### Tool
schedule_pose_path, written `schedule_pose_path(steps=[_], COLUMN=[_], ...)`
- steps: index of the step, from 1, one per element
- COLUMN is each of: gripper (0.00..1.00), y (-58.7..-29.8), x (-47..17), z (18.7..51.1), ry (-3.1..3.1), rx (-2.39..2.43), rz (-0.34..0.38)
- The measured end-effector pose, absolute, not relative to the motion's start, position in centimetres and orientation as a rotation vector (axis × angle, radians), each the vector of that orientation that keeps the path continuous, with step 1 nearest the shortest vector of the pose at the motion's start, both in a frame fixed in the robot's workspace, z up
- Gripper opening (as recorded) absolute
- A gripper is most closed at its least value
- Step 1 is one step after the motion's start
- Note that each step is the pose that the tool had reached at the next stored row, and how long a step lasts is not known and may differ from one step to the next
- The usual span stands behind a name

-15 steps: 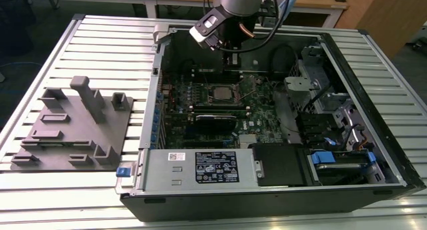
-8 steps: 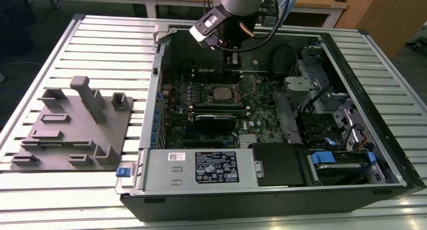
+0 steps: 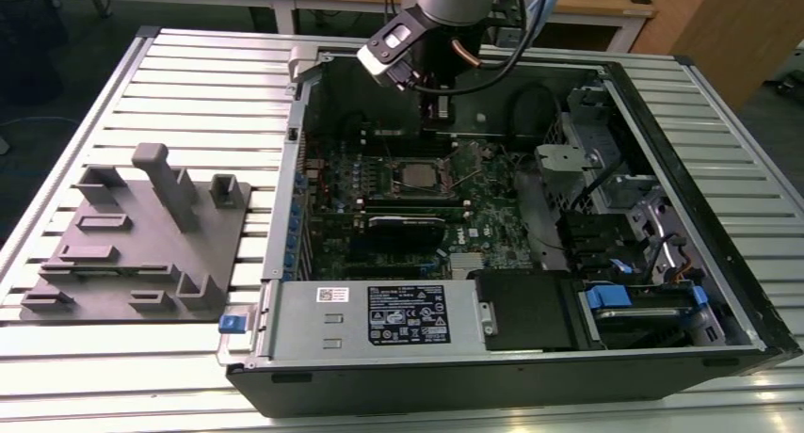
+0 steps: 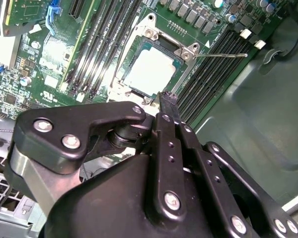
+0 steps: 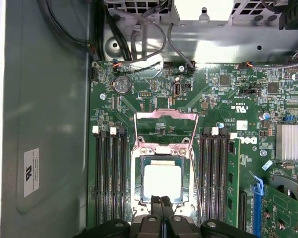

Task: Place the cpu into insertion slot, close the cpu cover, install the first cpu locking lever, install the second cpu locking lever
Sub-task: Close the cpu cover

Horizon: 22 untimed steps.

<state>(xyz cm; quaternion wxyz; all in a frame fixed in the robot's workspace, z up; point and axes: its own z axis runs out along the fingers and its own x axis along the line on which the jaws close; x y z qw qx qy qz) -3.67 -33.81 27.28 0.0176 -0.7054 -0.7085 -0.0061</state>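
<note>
The pincer (image 5: 161, 199), pressed together on nothing, hovers at the edge of the uncovered chip (image 5: 162, 181) on the green board (image 5: 218, 99)

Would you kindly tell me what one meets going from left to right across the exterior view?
Grey fixture plate → cpu on the green motherboard → blue drive handle.
</note>
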Motion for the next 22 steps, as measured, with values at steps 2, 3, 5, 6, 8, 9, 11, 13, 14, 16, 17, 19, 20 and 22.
schedule_pose_path(steps=[2, 3, 5, 6, 8, 9, 11, 13, 14, 16, 17, 19, 20, 22], gripper=[0.11, 0.11, 0.11, 0.11, 0.11, 0.11, 0.11, 0.11, 0.11, 0.11, 0.11, 0.11, 0.11, 0.11], y=[-33.81, -33.81, -33.81, -33.81, -33.81, -33.81, -33.81, -33.81, -33.81, -33.81, -33.81, -33.81, -33.81, -33.81], x=[-3.61, -3.58, -3.54, -3.53, -3.52, -3.5, -3.45, -3.38, -3.35, -3.28, -3.24, -3.17, -3.14, -3.08], z=[27.28, 27.29, 27.29, 27.28, 27.28, 27.28, 27.28, 27.28, 27.28, 27.28, 27.28, 27.28, 27.28, 27.28], ry=[-2.201, -2.201, -2.201, -2.201, -2.201, -2.201, -2.201, -2.201, -2.201, -2.201, -2.201, -2.201, -2.201, -2.201], rx=[-2.192, -2.192, -2.192, -2.192, -2.192, -2.192, -2.192, -2.192, -2.192, -2.192, -2.192, -2.192, -2.192, -2.192], rz=[-0.019, -0.019, -0.019, -0.019, -0.019, -0.019, -0.019, -0.019, -0.019, -0.019, -0.019, -0.019, -0.019, -0.019])
